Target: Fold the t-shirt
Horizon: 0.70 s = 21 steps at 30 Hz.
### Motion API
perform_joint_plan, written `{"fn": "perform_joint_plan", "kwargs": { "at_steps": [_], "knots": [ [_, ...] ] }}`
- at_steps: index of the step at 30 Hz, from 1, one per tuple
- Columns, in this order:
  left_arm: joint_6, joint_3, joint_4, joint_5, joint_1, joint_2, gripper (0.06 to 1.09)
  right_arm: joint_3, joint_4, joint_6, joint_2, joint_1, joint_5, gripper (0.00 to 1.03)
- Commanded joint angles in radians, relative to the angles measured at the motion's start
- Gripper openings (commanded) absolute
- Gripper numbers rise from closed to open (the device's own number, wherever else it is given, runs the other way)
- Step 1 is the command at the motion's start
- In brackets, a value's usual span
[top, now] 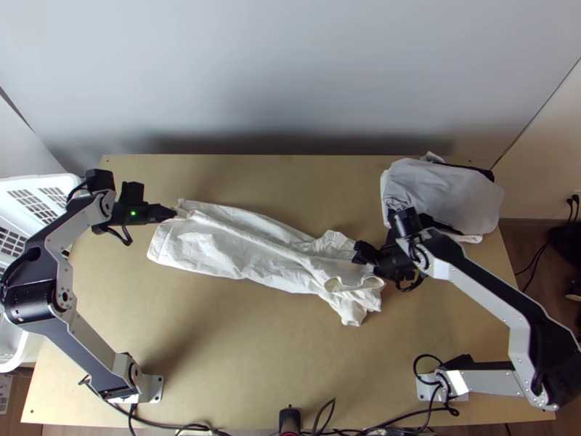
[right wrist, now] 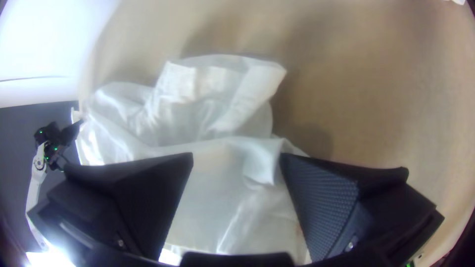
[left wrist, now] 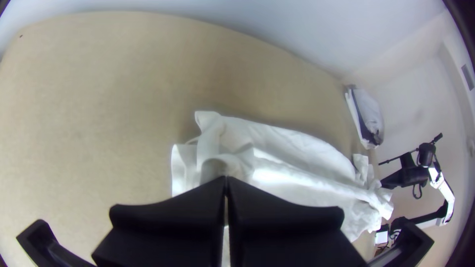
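The white t-shirt (top: 240,247) lies as a long folded strip across the table, its right end bunched around an opening. My left gripper (top: 173,213) is at the strip's far left end. In the left wrist view my left gripper (left wrist: 226,183) is shut on a raised bit of the t-shirt (left wrist: 292,178). My right gripper (top: 357,256) is over the bunched right end. The right wrist view has my right gripper (right wrist: 236,158) open, with t-shirt cloth (right wrist: 232,193) between and beneath its fingers.
A pile of grey, white and black cloth (top: 443,195) rests at the table's back right corner. A white basket (top: 36,182) stands beyond the left edge. Cables (top: 378,429) run along the near edge of the table (top: 276,363).
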Motion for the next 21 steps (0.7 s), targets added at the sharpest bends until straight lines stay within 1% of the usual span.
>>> {"fn": "perform_joint_plan", "kwargs": {
  "at_steps": [1, 2, 5, 9, 10, 11, 14, 16, 18, 21],
  "knots": [
    [0.027, -0.025, -0.002, -0.02, -0.009, -0.013, 0.1, 0.156, -0.191, -0.039, -0.124, 0.0, -0.085, 0.9],
    [0.027, -0.025, -0.002, -0.02, -0.007, -0.016, 0.09, 0.189, -0.228, -0.042, -0.153, 0.009, -0.114, 0.9],
    [0.026, -0.023, -0.002, -0.018, -0.001, -0.032, 0.09, 0.233, -0.351, -0.053, -0.207, 0.073, -0.142, 0.9],
    [0.024, -0.022, -0.005, -0.018, 0.003, -0.046, 0.09, 0.219, -0.552, -0.039, -0.227, 0.158, -0.217, 0.9],
    [0.026, -0.022, -0.008, -0.018, 0.005, -0.052, 0.1, 0.206, -0.572, -0.036, -0.228, 0.182, -0.225, 0.9],
    [0.026, -0.022, -0.011, -0.018, 0.006, -0.058, 0.1, 0.186, -0.573, -0.036, -0.231, 0.199, -0.226, 0.9],
    [0.026, -0.023, -0.02, -0.018, 0.013, -0.07, 0.09, 0.101, -0.553, -0.044, -0.234, 0.199, -0.225, 0.9],
    [0.029, -0.025, -0.028, -0.018, 0.016, -0.082, 0.1, 0.035, -0.501, -0.056, -0.234, 0.179, -0.225, 0.9],
    [0.033, -0.031, -0.033, -0.018, 0.019, -0.092, 0.1, -0.017, -0.449, -0.087, -0.23, 0.158, -0.225, 0.9],
    [0.047, -0.034, -0.046, -0.018, 0.022, -0.098, 0.1, -0.061, -0.345, -0.092, -0.211, 0.156, -0.225, 0.9]
  ]
}}
